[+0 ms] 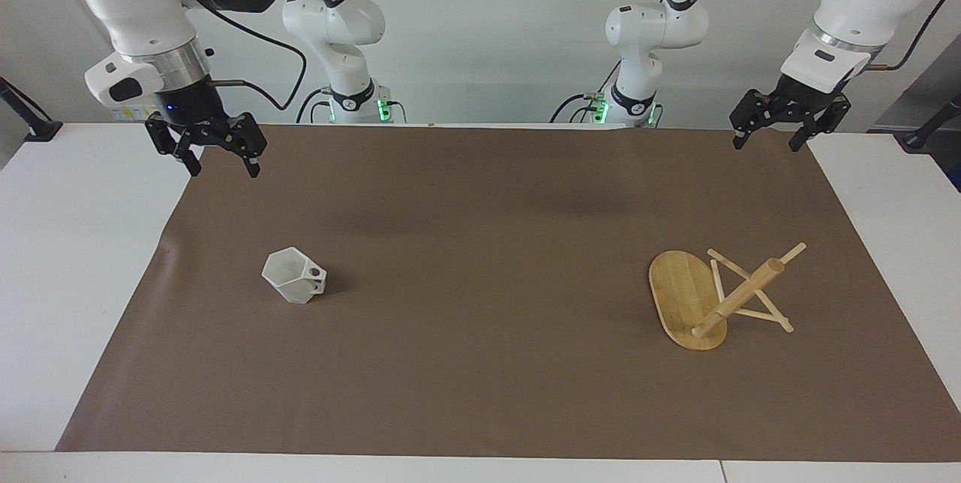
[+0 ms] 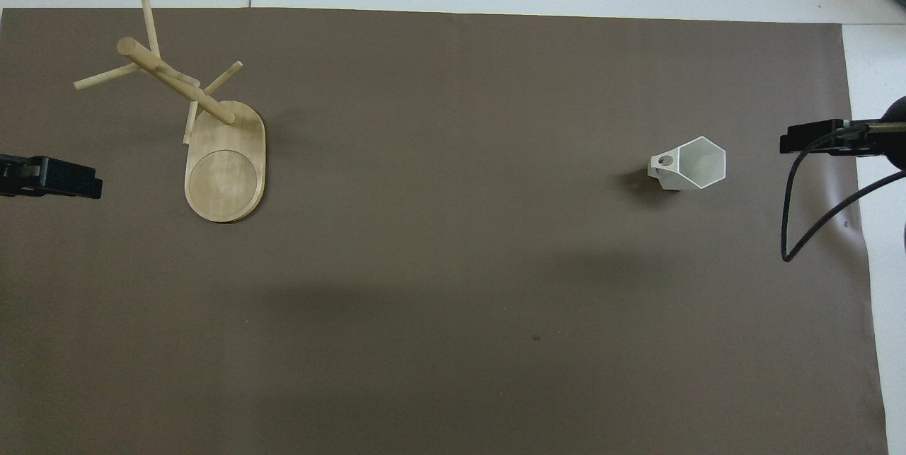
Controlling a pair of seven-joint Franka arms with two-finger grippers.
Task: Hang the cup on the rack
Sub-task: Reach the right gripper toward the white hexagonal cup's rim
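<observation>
In the facing view, you see the cup [image 1: 294, 285] standing on the brown mat [image 1: 480, 393] toward the right arm's end of the table, its mouth up and its pierced handle turned toward the middle of the table. The rack [image 1: 713, 299] stands well apart from it, toward the left arm's end. I think this spacing gives each arm its own thing to handle. The right gripper [image 1: 223, 166] hangs over the mat's edge near the robots with its fingers wide apart and empty; it seems the one meant for the cup. The left gripper [image 1: 766, 143] is raised over the other corner, also spread open and holding nothing.

In the overhead view, the cup [image 2: 690, 165] shows its hollow inside, so it is upright and easy to take by the wall. The rack [image 2: 225, 168] has its post at one end of the oval base, with the pegs free. Only the tips of the right gripper [image 2: 814, 144] and left gripper [image 2: 64, 179] enter at the sides.
</observation>
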